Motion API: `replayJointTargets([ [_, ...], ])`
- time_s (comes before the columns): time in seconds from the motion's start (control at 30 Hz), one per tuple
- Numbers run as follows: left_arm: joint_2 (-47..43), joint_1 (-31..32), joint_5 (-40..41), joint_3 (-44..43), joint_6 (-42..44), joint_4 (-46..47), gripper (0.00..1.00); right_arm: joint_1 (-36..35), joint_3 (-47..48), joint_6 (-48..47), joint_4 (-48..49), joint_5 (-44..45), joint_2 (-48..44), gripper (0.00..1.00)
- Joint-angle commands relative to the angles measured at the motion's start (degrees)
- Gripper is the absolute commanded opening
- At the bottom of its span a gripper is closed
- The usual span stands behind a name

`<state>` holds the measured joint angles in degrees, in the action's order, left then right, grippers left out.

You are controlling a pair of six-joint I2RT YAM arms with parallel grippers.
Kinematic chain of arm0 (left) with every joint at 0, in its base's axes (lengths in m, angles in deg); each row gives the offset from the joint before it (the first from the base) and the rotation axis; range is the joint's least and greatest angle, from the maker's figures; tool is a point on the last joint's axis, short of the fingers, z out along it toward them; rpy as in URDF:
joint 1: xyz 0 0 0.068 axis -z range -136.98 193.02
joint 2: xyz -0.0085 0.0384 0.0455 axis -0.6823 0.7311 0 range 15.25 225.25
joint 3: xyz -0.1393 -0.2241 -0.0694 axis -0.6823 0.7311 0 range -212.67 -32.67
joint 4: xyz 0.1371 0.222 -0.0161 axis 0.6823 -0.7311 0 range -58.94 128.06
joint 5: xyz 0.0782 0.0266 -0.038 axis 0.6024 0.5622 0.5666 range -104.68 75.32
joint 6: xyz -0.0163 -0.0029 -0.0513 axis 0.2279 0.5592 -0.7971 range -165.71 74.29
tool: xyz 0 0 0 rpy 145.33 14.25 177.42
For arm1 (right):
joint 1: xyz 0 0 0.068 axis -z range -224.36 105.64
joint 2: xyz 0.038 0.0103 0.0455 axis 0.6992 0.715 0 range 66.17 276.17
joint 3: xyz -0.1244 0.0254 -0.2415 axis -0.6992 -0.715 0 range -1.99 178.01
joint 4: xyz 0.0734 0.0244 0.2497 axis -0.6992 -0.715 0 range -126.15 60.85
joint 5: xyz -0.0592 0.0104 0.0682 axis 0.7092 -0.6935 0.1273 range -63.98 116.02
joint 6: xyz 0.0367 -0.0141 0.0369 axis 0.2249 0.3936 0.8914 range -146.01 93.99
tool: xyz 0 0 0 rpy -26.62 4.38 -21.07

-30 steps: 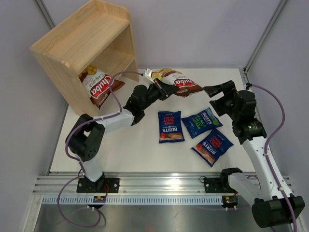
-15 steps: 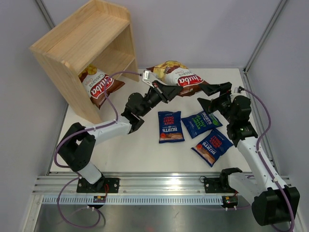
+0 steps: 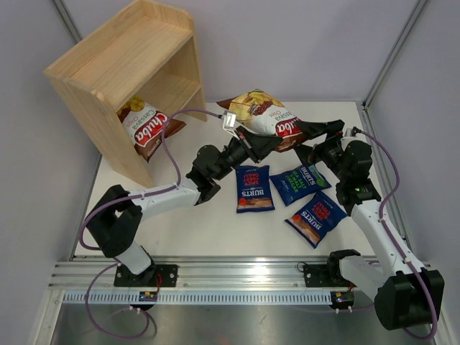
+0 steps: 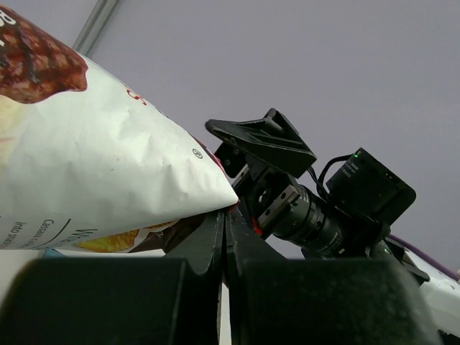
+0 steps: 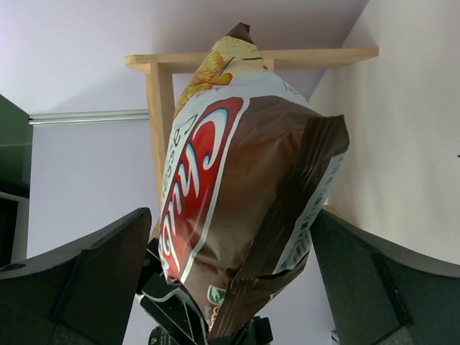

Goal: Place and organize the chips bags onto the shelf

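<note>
My left gripper is shut on the lower edge of a brown-and-white Chuba bag and holds it off the table; the left wrist view shows the jaws pinching the bag's corner. My right gripper is open, with a finger on either side of the bag's end and not touching it. A second Chuba bag leans in the lower tier of the wooden shelf. Three blue Burts bags lie flat on the table: one in the middle, one with a green label, one nearer.
The shelf stands tilted at the table's far left and also shows behind the held bag in the right wrist view. Grey walls close the back and sides. The table's near edge runs along the aluminium rail.
My left arm has stretched right and lifted the Chuba bag higher. My right gripper has swung left and closed in, so its open fingers now straddle the bag's end.
</note>
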<state>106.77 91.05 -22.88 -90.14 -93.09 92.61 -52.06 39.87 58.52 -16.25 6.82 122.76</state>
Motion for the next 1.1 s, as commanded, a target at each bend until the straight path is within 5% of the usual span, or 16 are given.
replayJointTargets([
  [0.0, -3.99, 1.8, 0.66, 0.08, 5.0, 7.6, 0.0, 0.15, 1.81, 0.72, -1.39, -1.54, -0.26, 0.99],
  [0.13, -3.9, 2.5, -2.07, 0.08, 6.5, 9.7, 0.0, 0.15, 1.81, 4.41, 3.78, -6.36, 3.5, 0.98],
  [0.27, -4.6, 3.74, -2.69, 1.4, 7.82, 10.67, 0.0, 0.15, 1.99, 5.21, 5.82, -6.38, 3.35, 0.87],
  [0.43, -6.01, 4.09, -1.2, 2.01, 9.23, 5.23, 0.0, 0.15, 2.17, 2.84, 4.05, -3.57, -0.34, 0.5],
  [0.6, -8.38, 4.09, -1.11, 3.86, 11.15, 0.57, 0.38, 0.15, 1.38, 0.64, 8.07, -2.33, -2.19, 0.33],
  [0.7, -11.97, 4.09, -0.41, 5.7, 13.53, -4.95, 0.8, 0.15, 0.41, -1.47, 11.79, -3.3, -2.37, 0.3],
  [0.77, -14.52, 4.09, 1.95, 6.49, 14.85, -13.44, 0.99, 0.06, 0.85, -3.57, 11.88, -3.74, -2.46, 0.29],
  [0.93, -24.1, 4.35, 9.94, 4.39, 18.63, -35.69, 0.99, 0.15, 0.32, -8.77, 12.67, -4.18, -2.55, 0.27],
  [1.07, -28.76, 4.44, 24.06, -3.14, 18.2, -65.77, 0.99, 0.15, 0.93, -9.03, 18.1, -7.68, 0.08, 0.28],
])
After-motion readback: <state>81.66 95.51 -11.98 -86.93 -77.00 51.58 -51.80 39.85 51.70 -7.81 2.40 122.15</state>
